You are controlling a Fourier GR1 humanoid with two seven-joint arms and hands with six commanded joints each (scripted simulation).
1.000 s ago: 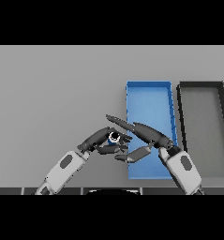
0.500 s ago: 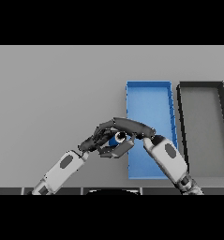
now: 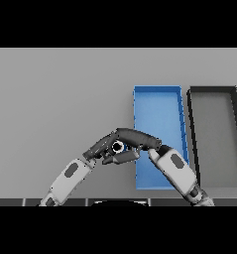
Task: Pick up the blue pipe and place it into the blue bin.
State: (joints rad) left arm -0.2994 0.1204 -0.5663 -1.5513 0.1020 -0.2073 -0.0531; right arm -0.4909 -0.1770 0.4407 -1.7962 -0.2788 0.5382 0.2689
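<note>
Head view: sole view, looking down on a flat matte grey table (image 3: pixel 55 99).
Left hand (image 3: pixel 101 147): dark, reaching up and right from the lower left on a white and grey forearm; fingers curled against the blue pipe; whether actually gripping it, cannot tell.
Right hand (image 3: pixel 137 140): dark, coming in from the lower right and pointing toward 9 o'clock; long fingers laid over the top of the pipe, thumb below it, so closed round it.
Blue pipe (image 3: pixel 117 147): small, seen end-on as a pale ring with a dark bore, wedged between both hands; just left of the blue bin, over the table.
Blue bin (image 3: pixel 157 106): long rectangular tray, smooth, low walls, at 3 o'clock from the pipe; right forearm crossing its near part.
Dark bin (image 3: pixel 211 119): same long shape, black rim, grey floor, just beside the blue bin at 3 o'clock.
</note>
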